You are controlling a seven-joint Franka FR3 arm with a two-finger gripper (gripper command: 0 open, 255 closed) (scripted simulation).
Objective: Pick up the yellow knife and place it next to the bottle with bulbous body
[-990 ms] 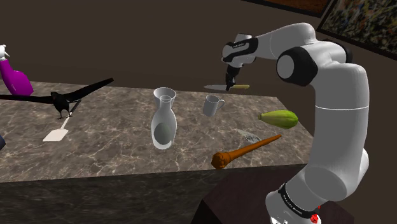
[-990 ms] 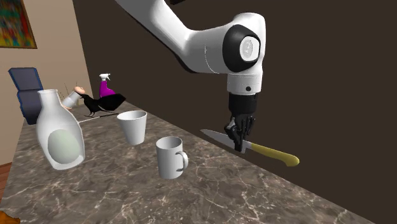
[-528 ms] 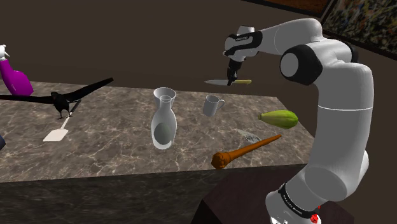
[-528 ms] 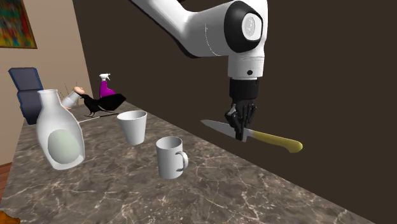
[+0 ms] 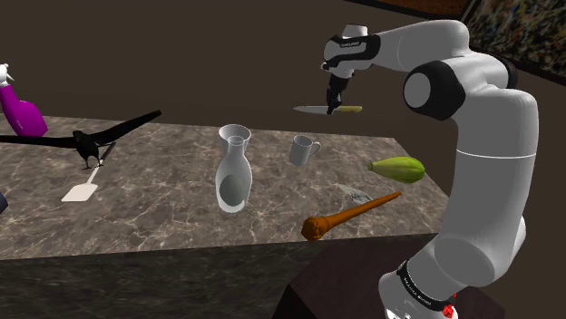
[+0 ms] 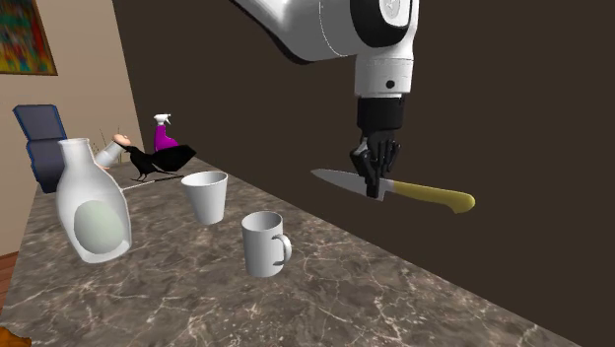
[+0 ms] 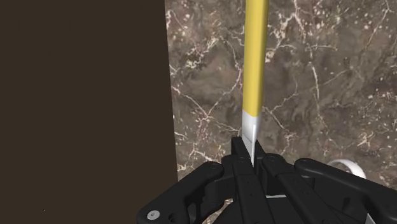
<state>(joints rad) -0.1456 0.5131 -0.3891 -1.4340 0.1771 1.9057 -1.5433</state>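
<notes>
The knife (image 5: 345,110) has a yellow handle (image 6: 434,197) and a silver blade. My gripper (image 6: 375,187) is shut on it where blade meets handle and holds it level above the far edge of the marble table (image 5: 163,213). In the wrist view the yellow handle (image 7: 254,57) runs straight out from between the clasped fingers (image 7: 249,156), with the tabletop below. The bulbous pale bottle (image 5: 233,172) stands upright in the middle of the table, towards the shoulder view's left of the gripper (image 5: 331,107). It shows at the second exterior view's left (image 6: 91,212).
A white mug (image 5: 304,149) stands between bottle and knife, and a white cup (image 6: 206,196) behind it. A green fruit (image 5: 397,169) and a brown wooden club (image 5: 349,216) lie near the stand. A black bird figure (image 5: 91,145), a white spatula (image 5: 82,190) and a purple spray bottle (image 5: 20,109) are far left.
The gripper has risen with the knife, lifting it from close to the tabletop to well above it. Nothing else has moved.
</notes>
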